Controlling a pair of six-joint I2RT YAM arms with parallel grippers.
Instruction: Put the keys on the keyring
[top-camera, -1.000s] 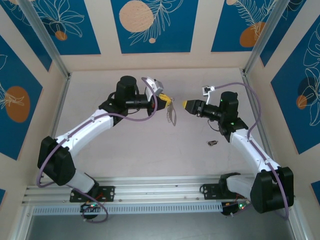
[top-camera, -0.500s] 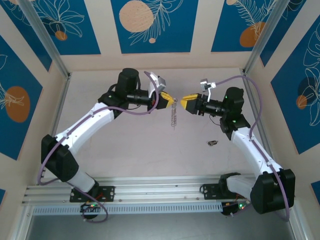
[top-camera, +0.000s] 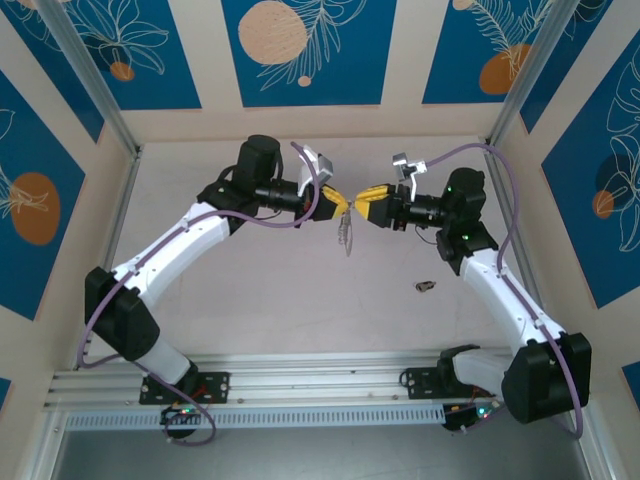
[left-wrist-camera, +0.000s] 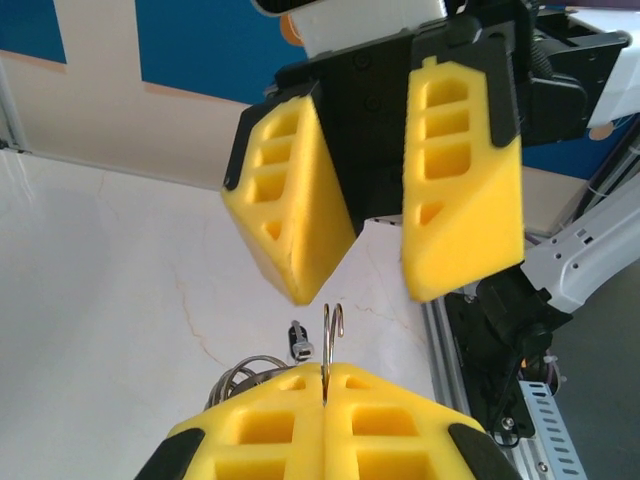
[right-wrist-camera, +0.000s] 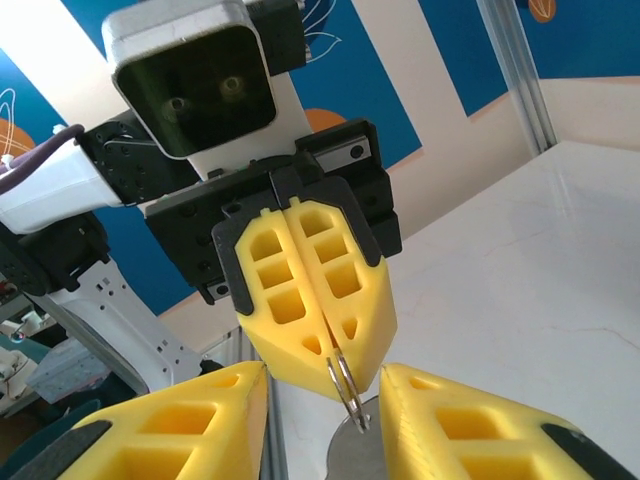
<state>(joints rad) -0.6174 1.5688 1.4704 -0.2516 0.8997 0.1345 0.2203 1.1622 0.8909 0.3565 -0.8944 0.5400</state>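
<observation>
In the top view my left gripper (top-camera: 335, 204) is shut on the keyring (top-camera: 346, 234), which hangs below it over the middle of the table. The left wrist view has the yellow fingers (left-wrist-camera: 260, 430) pressed together on a thin wire loop of the keyring (left-wrist-camera: 333, 328) that sticks out past their tips. My right gripper (top-camera: 366, 197) faces the left one tip to tip. It is open, its fingers (right-wrist-camera: 170, 430) standing either side of the loop (right-wrist-camera: 347, 392) without touching it. A small black-headed key (top-camera: 425, 286) lies on the table near the right arm.
A bundle of wire rings (left-wrist-camera: 240, 377) hangs beside my left fingers. A silvery disc (right-wrist-camera: 355, 455) dangles under the loop. A metal rail (top-camera: 300, 385) runs along the near edge, and blue patterned walls close in the table (top-camera: 250, 300).
My right gripper has moved left to meet the left one, and its jaws have narrowed around the loop. The left gripper shifted slightly right with the keyring.
</observation>
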